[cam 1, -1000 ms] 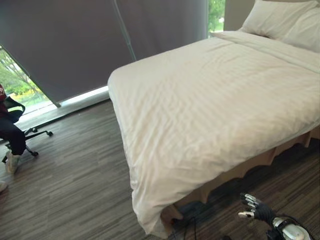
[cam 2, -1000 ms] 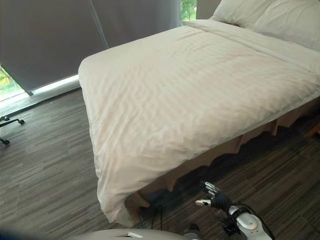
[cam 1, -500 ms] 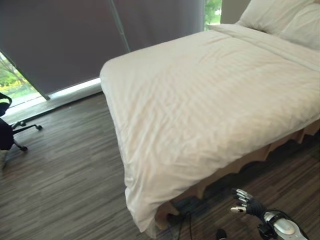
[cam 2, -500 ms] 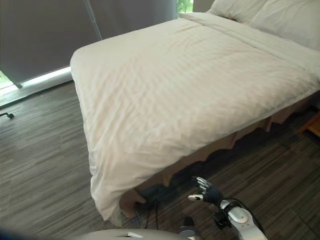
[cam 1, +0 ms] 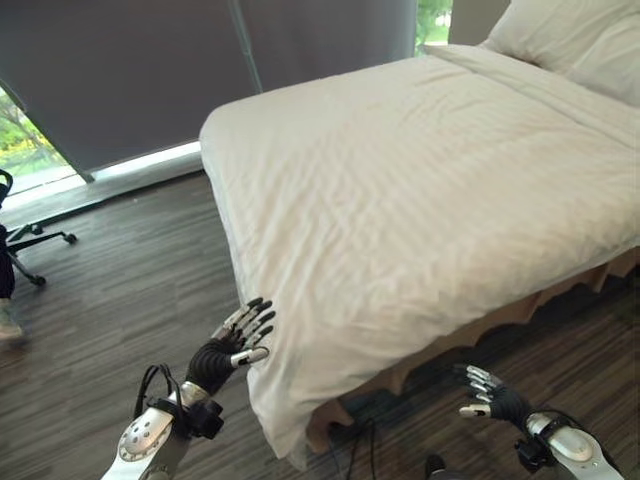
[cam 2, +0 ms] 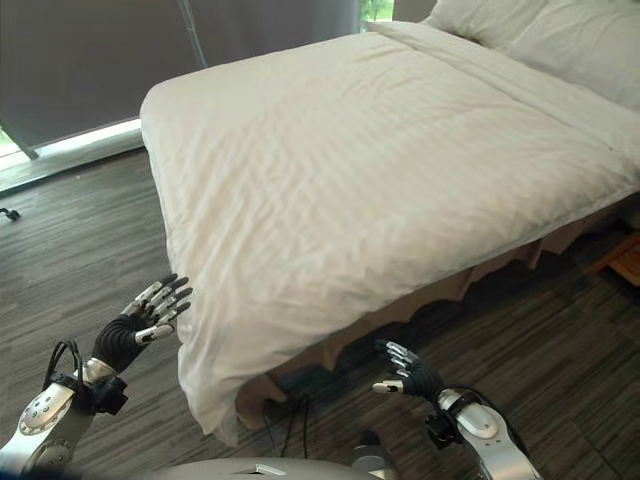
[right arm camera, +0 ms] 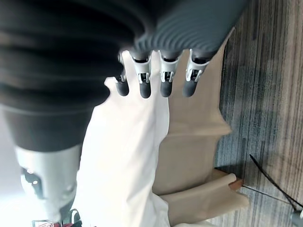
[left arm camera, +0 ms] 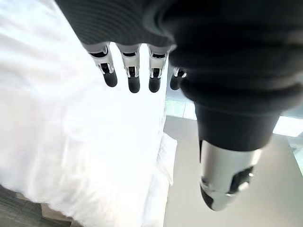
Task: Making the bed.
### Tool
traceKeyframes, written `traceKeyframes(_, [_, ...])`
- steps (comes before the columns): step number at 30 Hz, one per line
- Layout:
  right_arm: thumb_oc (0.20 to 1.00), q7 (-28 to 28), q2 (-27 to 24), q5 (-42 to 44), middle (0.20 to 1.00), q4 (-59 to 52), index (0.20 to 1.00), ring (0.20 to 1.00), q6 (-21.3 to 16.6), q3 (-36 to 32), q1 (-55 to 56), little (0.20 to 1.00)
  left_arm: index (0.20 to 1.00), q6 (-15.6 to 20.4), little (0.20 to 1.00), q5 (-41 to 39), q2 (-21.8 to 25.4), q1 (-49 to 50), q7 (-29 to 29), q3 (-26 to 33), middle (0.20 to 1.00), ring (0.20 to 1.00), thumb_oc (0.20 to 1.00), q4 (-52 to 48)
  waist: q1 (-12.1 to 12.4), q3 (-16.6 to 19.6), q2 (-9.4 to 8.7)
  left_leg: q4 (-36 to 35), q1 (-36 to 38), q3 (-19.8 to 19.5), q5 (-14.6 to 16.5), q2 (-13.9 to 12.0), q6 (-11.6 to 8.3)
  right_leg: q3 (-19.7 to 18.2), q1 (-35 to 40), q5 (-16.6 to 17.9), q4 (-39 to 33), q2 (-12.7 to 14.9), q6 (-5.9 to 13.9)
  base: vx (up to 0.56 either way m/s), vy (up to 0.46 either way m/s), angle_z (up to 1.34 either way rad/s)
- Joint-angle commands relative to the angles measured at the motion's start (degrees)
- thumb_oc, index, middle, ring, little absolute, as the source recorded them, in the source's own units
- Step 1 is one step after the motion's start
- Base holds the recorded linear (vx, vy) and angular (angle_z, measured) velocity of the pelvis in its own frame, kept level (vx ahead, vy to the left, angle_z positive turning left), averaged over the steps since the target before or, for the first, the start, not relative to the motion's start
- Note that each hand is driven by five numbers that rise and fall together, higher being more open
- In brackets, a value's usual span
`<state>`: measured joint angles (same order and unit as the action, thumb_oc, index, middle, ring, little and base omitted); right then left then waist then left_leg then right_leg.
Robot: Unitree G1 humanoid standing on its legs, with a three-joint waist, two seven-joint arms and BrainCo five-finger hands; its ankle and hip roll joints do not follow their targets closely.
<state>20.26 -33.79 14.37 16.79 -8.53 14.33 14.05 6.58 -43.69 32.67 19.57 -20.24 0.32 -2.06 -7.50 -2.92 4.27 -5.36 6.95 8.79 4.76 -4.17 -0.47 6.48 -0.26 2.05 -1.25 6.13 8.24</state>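
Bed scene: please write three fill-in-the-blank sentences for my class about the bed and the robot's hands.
1. The white duvet hangs over the bed's ____ skirt.
2. Both the left hand and the right hand have their fingers ____.
3. The pillows lie at the bed's ____ end.

Missing words: tan; open; far

The left hand and right hand are both raised with fingers straight, spread and empty.

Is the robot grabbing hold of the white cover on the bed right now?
No: both the left robot hand and the right robot hand have straight, spread fingers and hold nothing, near the hanging corner of the white duvet.
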Motion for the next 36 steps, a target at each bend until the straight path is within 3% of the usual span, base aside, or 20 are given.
traceKeyframes(1, [1.000,-0.15,1.41,1.13,1.000,0.67,1.000,1.000,-3.57,1.76,-2.18,1.000,1.000,4.77,1.000,-4.42,-1.23,-2.91,2.23,2.38,1.000,1.000,1.000,2.29,-0.08,0.28,-3.90,0.36,-1.19,-0.09,-4.24,1.73,-1.27,0.25,2.97,-1.41,-1.08,-0.95,-1.76,0.00,0.000,0.00])
traceKeyframes(8, [1.000,-0.27,1.48,1.08,1.000,0.70,1.000,1.000,-3.64,2.28,-3.30,1.000,1.000,6.27,1.000,-4.47,-4.57,-9.36,4.22,1.15,1.000,1.000,1.000,11.02,-0.67,-0.84,-5.13,0.36,-2.70,0.49,-4.55,1.44,-1.27,-0.36,1.11,-0.89,-0.97,-1.08,-1.55,-0.02,0.012,-0.02])
traceKeyframes(9, [1.000,-0.30,1.41,1.18,1.000,0.31,1.000,1.000,-3.58,2.31,-3.31,1.000,0.570,6.46,0.570,-4.11,-4.68,-10.07,4.40,1.03,0.570,0.570,0.570,12.22,-0.77,-0.96,-5.38,0.36,-2.93,0.61,-4.57,1.40,-1.26,-0.49,0.80,-0.76,-0.97,-1.13,-1.52,-0.03,0.015,-0.04])
traceKeyframes(10, [1.000,-0.27,1.31,1.13,1.000,0.08,1.000,1.000,-3.63,2.41,-3.46,1.000,0.200,6.83,0.200,-3.54,-5.00,-11.02,4.97,1.06,0.200,0.200,0.200,13.70,-0.88,-1.23,-5.67,0.36,-3.27,0.87,-4.67,1.28,-1.32,-0.62,0.36,-0.68,-0.94,-1.17,-1.51,-0.06,0.025,-0.08])
traceKeyframes(25, [1.000,1.37,1.02,2.35,1.000,-1.20,1.000,1.000,-3.63,6.12,-4.52,1.000,0.200,5.08,0.200,-7.65,-4.01,-20.53,-0.32,-2.73,0.200,0.200,0.200,28.10,-2.26,-3.29,-9.78,0.36,-5.73,2.09,-5.46,0.52,-1.68,-2.24,-3.32,0.81,-0.61,-2.00,-1.28,-0.03,0.014,-0.06])
traceKeyframes(36, [1.000,2.11,0.72,2.84,1.000,-1.32,1.000,1.000,-3.70,5.54,-3.78,1.000,0.200,3.33,0.200,-7.69,-2.56,-15.14,-4.74,-2.84,0.200,0.200,0.200,26.54,-1.38,-4.48,-10.20,0.36,-6.00,1.86,-5.54,1.01,-1.39,-2.20,-3.53,1.04,-0.30,-1.63,-1.16,-0.01,0.010,-0.04])
